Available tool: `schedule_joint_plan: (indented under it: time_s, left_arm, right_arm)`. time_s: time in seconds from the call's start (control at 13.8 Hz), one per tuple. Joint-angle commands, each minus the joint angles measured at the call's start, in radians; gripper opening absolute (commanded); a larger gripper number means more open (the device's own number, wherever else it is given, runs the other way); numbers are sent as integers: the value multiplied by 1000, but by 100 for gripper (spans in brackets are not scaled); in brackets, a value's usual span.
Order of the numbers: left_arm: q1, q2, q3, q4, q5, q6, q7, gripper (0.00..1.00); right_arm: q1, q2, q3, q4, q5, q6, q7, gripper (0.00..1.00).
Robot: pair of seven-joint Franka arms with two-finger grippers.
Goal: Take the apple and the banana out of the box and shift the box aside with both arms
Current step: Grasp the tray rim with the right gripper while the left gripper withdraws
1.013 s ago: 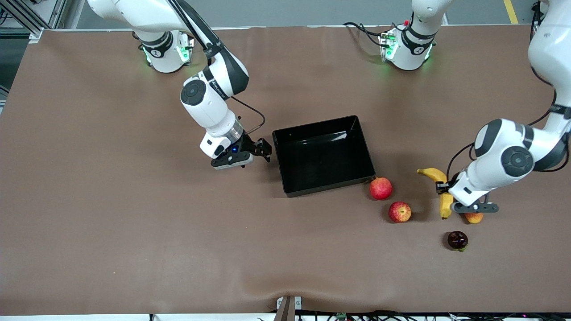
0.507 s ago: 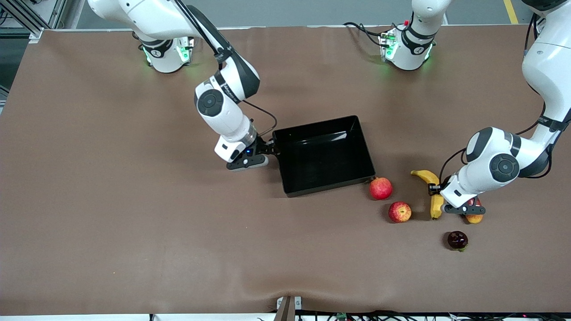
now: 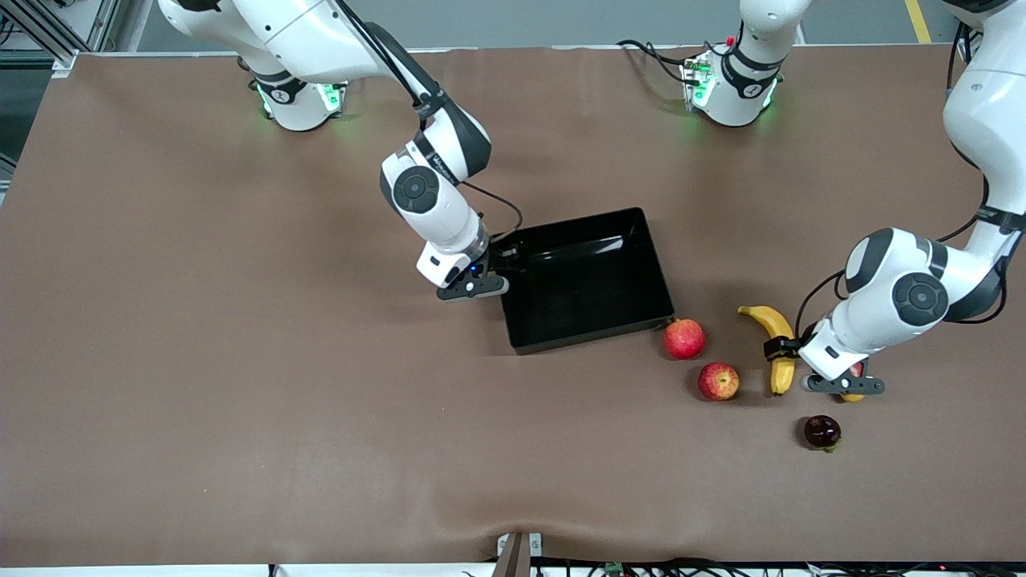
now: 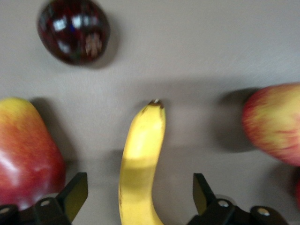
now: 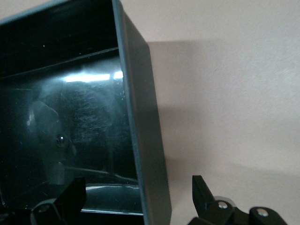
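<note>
Wide brown matte surface (image 3: 240, 385) filling the view, slight ripple along its near edge, grey floor (image 3: 561, 20) past its top edge, yellow floor line (image 3: 918, 20), metal framing (image 3: 48, 28) at one corner

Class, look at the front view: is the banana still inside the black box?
No: the banana lies on the table beside the apple, toward the left arm's end, and the box holds no fruit.

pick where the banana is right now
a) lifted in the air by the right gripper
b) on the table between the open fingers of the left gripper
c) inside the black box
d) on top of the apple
b: the banana lies on the table, with the left gripper open, one finger on each side of it.
</note>
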Motion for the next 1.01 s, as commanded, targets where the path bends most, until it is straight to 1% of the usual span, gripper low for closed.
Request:
schedule_joint_plan:
  time_s: [0.0,0.07,0.22,0.29,0.36,0.51,0.72,0.87,0.94]
  left_arm:
    - [12,-113,-48,19,2,-70,-4,100]
    - [12,-165,-51,22,2,-85,-3,100]
    - [12,-245,-66,39,-13,-111,-3,100]
    - [12,-272,-74,65,-35,-148,-3,100]
    - [10,-283,-94,103,-51,-213,-1,100]
    - [6,-282,-155,209,-59,-382,-1,100]
    - [3,-282,-231,309,-64,-542,-3,100]
    - [3,-283,-264,359,-114,-619,-9,100]
    - [4,-285,-270,366,-149,-640,-15,100]
  right_arm:
    - [22,30,-6,39,15,-1,22,100]
    - [22,30,-6,39,15,-1,22,97]
    - [22,32,-6,38,16,-2,24,57]
    - [22,32,-6,38,16,-2,27,42]
    - [22,32,-6,38,16,-2,39,29]
    - [22,32,-6,38,16,-2,50,1]
    - [17,29,-6,38,15,-5,50,0]
    - [9,11,-6,38,15,-10,48,0]
    - [6,-9,-8,38,15,-13,48,0]
